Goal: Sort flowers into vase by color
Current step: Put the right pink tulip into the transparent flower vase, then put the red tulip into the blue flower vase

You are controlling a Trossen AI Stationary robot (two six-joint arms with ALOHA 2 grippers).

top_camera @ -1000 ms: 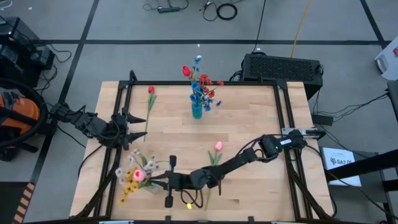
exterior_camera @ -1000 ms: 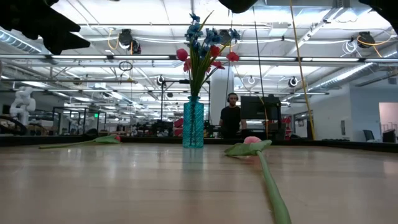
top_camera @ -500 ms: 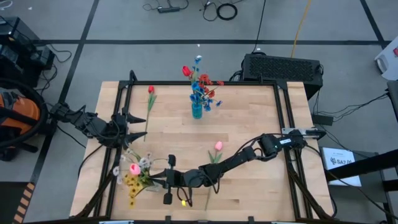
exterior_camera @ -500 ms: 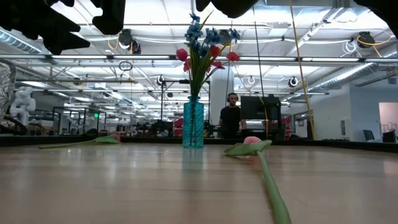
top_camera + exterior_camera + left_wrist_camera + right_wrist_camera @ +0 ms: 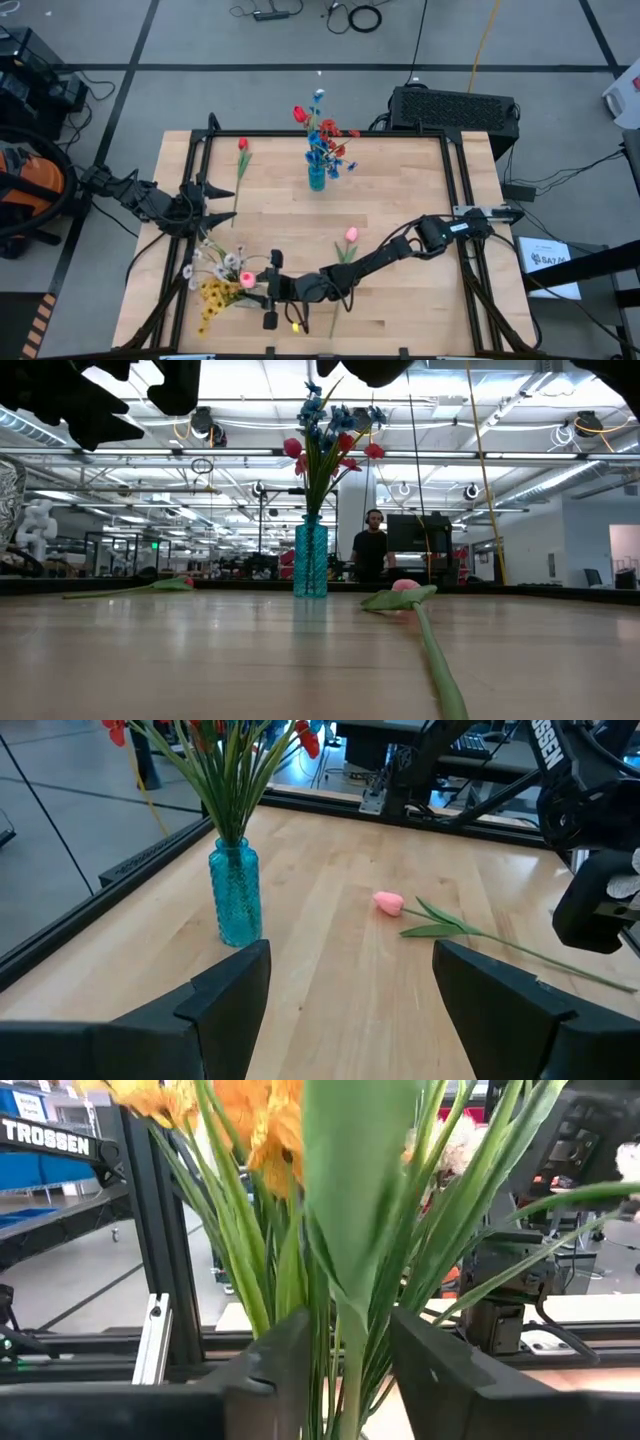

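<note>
A blue vase (image 5: 317,180) at the table's far middle holds red and blue flowers (image 5: 322,130). A red tulip (image 5: 242,145) lies on the table to its left. A pink tulip (image 5: 351,234) lies right of centre. At the near left stands a bunch of yellow, white and pink flowers (image 5: 222,280). My right gripper (image 5: 256,288) reaches level into that bunch from the right, open, with a broad leaf (image 5: 350,1230) and thin stems (image 5: 348,1380) between its fingers. My left gripper (image 5: 350,958) waits open at the table's left edge with nothing between its fingers. My right gripper has its two fingers (image 5: 275,1375) on either side of the bunch's green stems (image 5: 345,1390), coming level from the table's right. A gap shows beside the stems, and I cannot tell whether either finger touches them.
Black frame rails (image 5: 455,200) run along the table's left and right sides. The pink tulip's long stem (image 5: 338,300) lies under my right arm (image 5: 390,250). A clear patterned object (image 5: 8,500) shows at the low view's left edge. A person (image 5: 372,550) stands far behind the table.
The pink head in the near-left bunch has swung toward the table's right, closer to my right gripper, and the yellow and white heads have shifted a little with it. My right gripper has tipped slightly, and a dark part of it has come into the low view's top left.
</note>
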